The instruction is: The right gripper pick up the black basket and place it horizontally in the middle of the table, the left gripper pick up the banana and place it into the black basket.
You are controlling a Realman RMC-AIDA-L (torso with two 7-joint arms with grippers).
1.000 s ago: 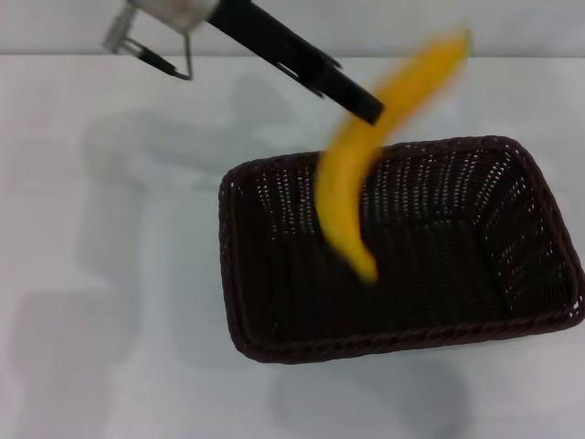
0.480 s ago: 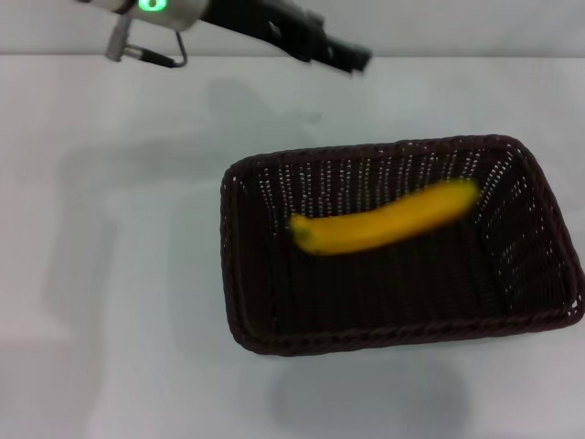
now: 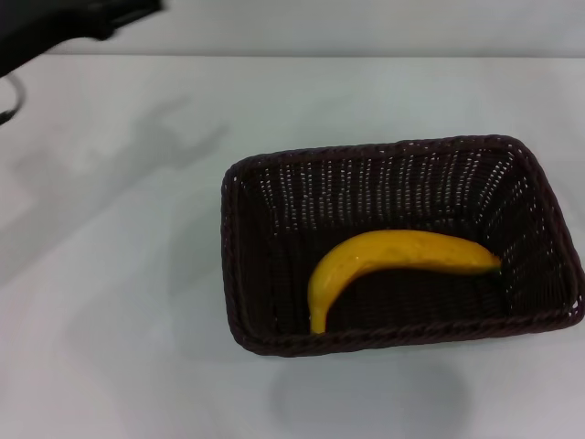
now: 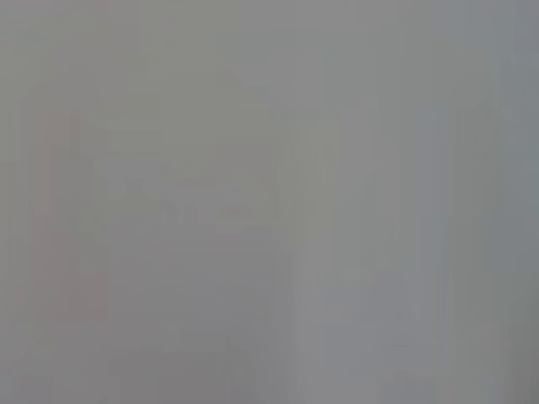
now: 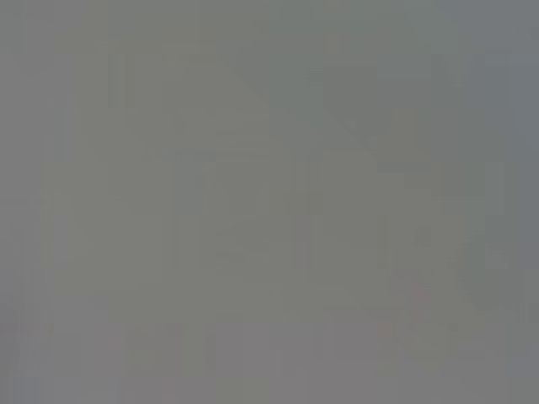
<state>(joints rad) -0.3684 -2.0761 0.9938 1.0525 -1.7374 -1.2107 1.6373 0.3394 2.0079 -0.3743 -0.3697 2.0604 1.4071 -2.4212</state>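
Observation:
The black basket (image 3: 413,176) lies lengthwise across the white table (image 3: 110,311), right of the middle in the head view. The yellow banana (image 3: 393,255) lies flat on the basket's floor, curved, with its dark stem tip toward the right wall. My left gripper (image 3: 128,13) shows only as a dark shape at the far top left corner, high and well clear of the basket, holding nothing. My right gripper is out of view. Both wrist views show only plain grey.
A dark cable loop (image 3: 7,101) of the left arm hangs at the left edge. The arm's shadow falls on the table left of the basket. A pale wall runs along the table's far edge.
The banana has dropped from the left gripper into the basket and settled on its floor. The left arm has pulled back up and to the left, nearly out of the head view.

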